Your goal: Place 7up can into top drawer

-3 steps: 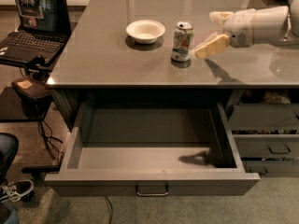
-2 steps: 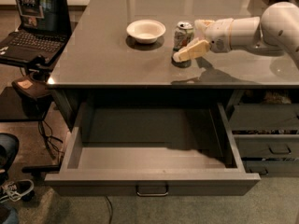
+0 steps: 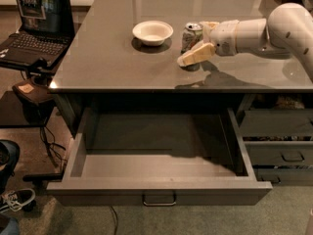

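Grey tabletop (image 3: pixel 107 58) fills the upper half of the shot, and the white arm (image 3: pixel 254 31) reaches in over it from the right. At its tip the gripper (image 3: pixel 191 42) sits low above the surface, released, with its fingers spread. The near finger (image 3: pixel 195 55) lies across the front of the 7up can (image 3: pixel 191 32), pointing left and down, and the far finger shows just behind the can's silver top. So the can stands upright on the table right between those fingers. Whether either one actually touches it, I cannot tell, but the grip is not closed.

Just left of the gripper, past the can, sits a white bowl (image 3: pixel 152 32), right way up and apart from the can.

Straight below the gripper, under the table's front edge, the top drawer (image 3: pixel 161 185) is pulled wide open. It's wide and shallow, with grey walls, and the arm's shadow falls across the tabletop above it. A small metal loop handle (image 3: pixel 159 199) is centred on its front.

Below and right of the gripper are the narrower grey drawers (image 3: pixel 281 153) with dark handles. Far to the gripper's left, off the table, an open laptop (image 3: pixel 41 13) has its screen lit. Down in the lower left corner of the floor there's a shoe (image 3: pixel 17 199).
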Tool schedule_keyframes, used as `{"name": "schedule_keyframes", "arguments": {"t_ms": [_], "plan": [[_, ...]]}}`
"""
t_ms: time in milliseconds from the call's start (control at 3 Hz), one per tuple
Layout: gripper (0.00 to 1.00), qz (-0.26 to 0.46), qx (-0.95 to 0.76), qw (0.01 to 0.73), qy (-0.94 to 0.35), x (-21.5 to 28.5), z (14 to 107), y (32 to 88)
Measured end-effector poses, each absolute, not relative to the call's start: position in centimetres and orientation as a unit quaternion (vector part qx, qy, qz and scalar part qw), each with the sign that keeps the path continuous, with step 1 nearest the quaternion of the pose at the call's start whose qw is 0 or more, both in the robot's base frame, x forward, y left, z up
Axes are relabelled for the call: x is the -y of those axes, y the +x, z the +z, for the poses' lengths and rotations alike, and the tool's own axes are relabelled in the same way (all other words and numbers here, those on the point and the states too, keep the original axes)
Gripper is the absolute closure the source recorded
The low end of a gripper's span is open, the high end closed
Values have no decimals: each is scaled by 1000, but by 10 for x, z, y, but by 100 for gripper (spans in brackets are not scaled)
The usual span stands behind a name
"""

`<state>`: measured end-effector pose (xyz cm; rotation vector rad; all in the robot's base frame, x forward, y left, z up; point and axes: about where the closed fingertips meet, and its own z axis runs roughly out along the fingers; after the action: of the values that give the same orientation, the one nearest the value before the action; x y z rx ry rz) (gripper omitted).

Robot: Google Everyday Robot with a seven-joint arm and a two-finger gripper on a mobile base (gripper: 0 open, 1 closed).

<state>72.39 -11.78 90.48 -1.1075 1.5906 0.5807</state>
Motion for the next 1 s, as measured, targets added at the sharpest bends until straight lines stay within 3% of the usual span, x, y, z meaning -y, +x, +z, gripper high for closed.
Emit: {"name": "schedule_keyframes", "arguments": {"t_ms": [333,1000], "plan": [[19,243,-666,530,-464,118,905,724],[65,244,-666,530,-464,118,905,724]]}}
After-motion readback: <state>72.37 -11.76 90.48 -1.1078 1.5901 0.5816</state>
